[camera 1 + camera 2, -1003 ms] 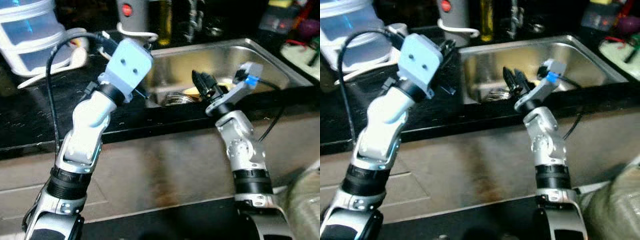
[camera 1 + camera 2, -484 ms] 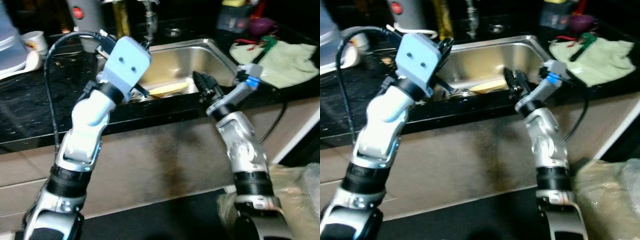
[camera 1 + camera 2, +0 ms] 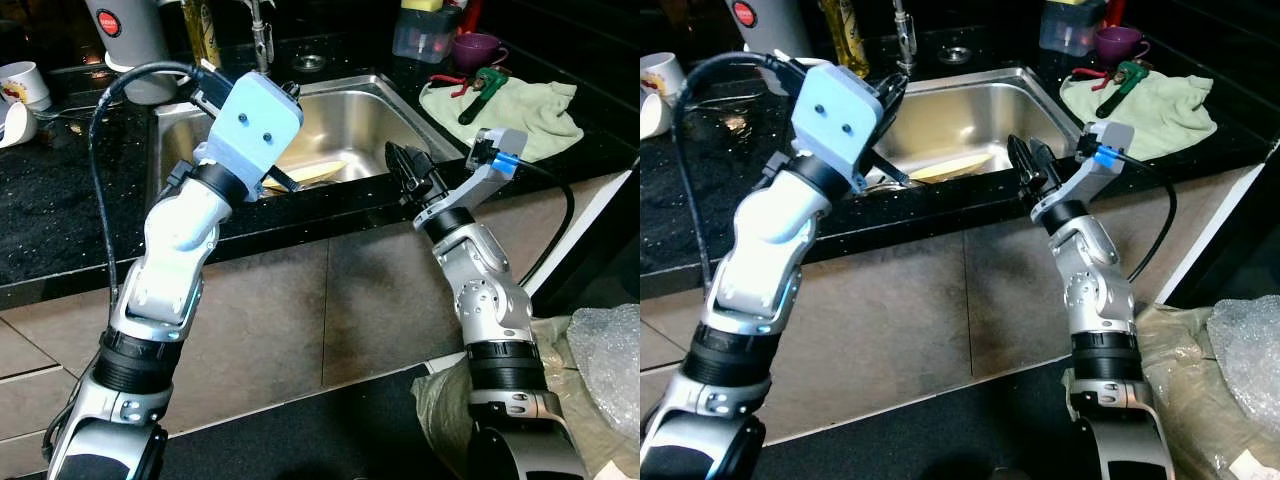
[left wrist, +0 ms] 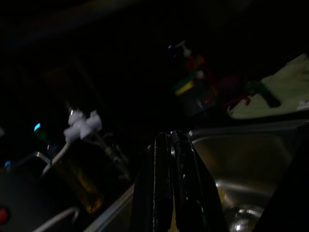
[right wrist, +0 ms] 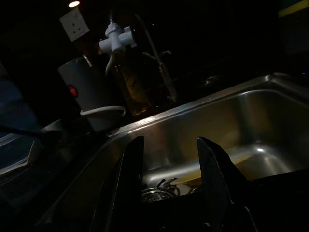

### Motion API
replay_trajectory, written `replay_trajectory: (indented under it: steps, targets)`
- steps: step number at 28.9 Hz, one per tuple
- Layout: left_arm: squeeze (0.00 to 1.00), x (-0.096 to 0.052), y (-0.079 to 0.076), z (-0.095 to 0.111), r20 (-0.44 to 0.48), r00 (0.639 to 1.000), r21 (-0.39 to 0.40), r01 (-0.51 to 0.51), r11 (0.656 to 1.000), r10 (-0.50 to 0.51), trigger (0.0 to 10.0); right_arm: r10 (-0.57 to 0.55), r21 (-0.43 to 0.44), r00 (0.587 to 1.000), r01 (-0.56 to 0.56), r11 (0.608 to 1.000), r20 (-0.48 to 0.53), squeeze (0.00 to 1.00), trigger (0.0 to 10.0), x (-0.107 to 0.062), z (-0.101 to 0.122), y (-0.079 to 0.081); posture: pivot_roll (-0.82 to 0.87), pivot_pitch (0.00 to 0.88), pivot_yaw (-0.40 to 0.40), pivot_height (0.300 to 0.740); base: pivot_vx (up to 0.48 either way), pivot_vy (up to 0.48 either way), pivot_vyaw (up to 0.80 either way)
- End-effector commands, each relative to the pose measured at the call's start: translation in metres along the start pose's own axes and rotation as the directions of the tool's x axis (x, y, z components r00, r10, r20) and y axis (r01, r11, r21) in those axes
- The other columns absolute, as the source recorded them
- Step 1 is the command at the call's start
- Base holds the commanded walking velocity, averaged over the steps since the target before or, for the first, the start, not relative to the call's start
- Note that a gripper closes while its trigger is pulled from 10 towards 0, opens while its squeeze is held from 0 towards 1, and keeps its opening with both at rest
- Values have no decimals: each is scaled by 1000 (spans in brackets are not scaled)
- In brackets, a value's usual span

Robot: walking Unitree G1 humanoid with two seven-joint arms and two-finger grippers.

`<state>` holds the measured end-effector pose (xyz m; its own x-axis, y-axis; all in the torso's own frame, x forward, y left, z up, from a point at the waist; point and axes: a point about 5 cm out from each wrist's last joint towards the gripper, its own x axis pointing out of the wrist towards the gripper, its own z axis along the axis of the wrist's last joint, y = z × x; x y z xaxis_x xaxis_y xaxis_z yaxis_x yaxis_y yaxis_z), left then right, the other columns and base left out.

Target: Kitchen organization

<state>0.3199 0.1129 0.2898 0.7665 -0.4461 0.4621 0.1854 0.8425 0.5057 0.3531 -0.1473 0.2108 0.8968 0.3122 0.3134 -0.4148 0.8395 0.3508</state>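
Note:
A steel sink (image 3: 402, 112) is set in the black counter before me. A pale yellow flat item (image 3: 312, 172) lies in its basin beside a metal strainer (image 5: 155, 194). My left gripper (image 4: 169, 139) is raised over the sink's near left corner, shut with nothing between its fingers. Over the sink's front rim on the right side my right gripper (image 3: 409, 166) is open and empty, pointing into the basin. Its two black fingers (image 5: 130, 169) frame the basin in the right wrist view.
Behind the sink stand a tap (image 3: 259, 30), an oil bottle (image 3: 843, 38) and a grey kettle (image 3: 127, 35). A white mug (image 3: 20, 80) sits far left. A green cloth (image 3: 520, 108) with tools, a plastic box (image 3: 425, 32) and a purple cup (image 3: 478, 47) are right. Bags (image 3: 605, 350) lie on the floor.
The camera has swung right and pulled back, so the sink now sits left of centre and the green cloth shows. Both arms have moved with it; the grippers are unchanged.

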Motion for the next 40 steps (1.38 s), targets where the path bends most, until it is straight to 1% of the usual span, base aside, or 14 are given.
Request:
replay_trajectory:
  steps: [1,2,3,6,11,18,22,23,24,29,31,35,36,40]
  targets:
    - [0,3,18,-7,-9,998,-16,-55,998,55,10000,4,0,1000,-4,1000,-10,0,10000,0,-1,2,-54,29,-18,732,0,0,0]
    - [0,4,29,-16,-27,995,-38,-92,995,91,10000,3,-1,1000,-3,1000,-10,0,10000,0,-1,2,-55,30,-18,732,0,0,0]
    - [0,4,29,-16,-27,995,-38,-92,995,91,10000,3,-1,1000,-3,1000,-10,0,10000,0,-1,2,-55,30,-18,732,0,0,0]
    - [0,6,59,-39,-83,983,-90,-173,981,166,10000,3,-9,1000,-3,1000,-10,0,10000,-3,2,2,-80,49,-17,732,0,0,0]
    - [0,11,76,-57,-140,973,-118,-199,973,182,10000,-4,-25,1000,4,1000,-15,0,10000,-9,6,-1,-111,71,-15,732,0,0,0]
    - [0,14,79,-78,-222,958,-194,-224,955,180,10000,-15,-44,1000,14,999,-20,0,10000,-14,11,-4,-143,92,-20,732,0,0,0]
    - [0,13,60,-104,-307,945,-350,-221,910,111,10000,-8,-57,999,7,998,-35,0,10000,-17,15,-3,-169,104,-41,732,0,0,0]
    - [592,12,59,-105,-310,945,-351,-217,911,106,10000,-6,-57,999,4,998,-36,0,10000,-17,15,-2,-179,97,-44,732,0,0,0]
    - [1000,11,58,-107,-310,945,-354,-215,910,103,10000,-3,-56,999,1,998,-37,0,10000,-17,15,-1,-182,93,-42,732,0,0,0]
    - [1000,12,62,-104,-280,954,-343,-205,917,109,10000,6,-49,999,-8,999,-38,0,10000,-15,14,1,-176,83,-39,732,0,0,0]
    - [1000,17,64,-94,-223,969,-303,-170,938,103,10000,8,-41,999,-9,999,-38,0,10000,-14,11,2,-168,72,-28,732,0,0,0]
    - [1000,21,65,-85,-168,981,-290,-143,946,97,10000,8,-31,999,-9,999,-35,0,10000,-15,9,3,-163,65,-18,732,0,0,0]
    - [0,23,66,-80,-138,986,-281,-130,951,94,10000,7,-26,999,-8,1000,-34,0,10000,-15,8,3,-156,61,-14,732,0,0,0]
    - [0,25,62,-61,-38,996,-250,-84,965,77,10000,3,-9,1000,-3,1000,-31,0,10000,-16,4,3,-145,52,-4,732,0,0,0]
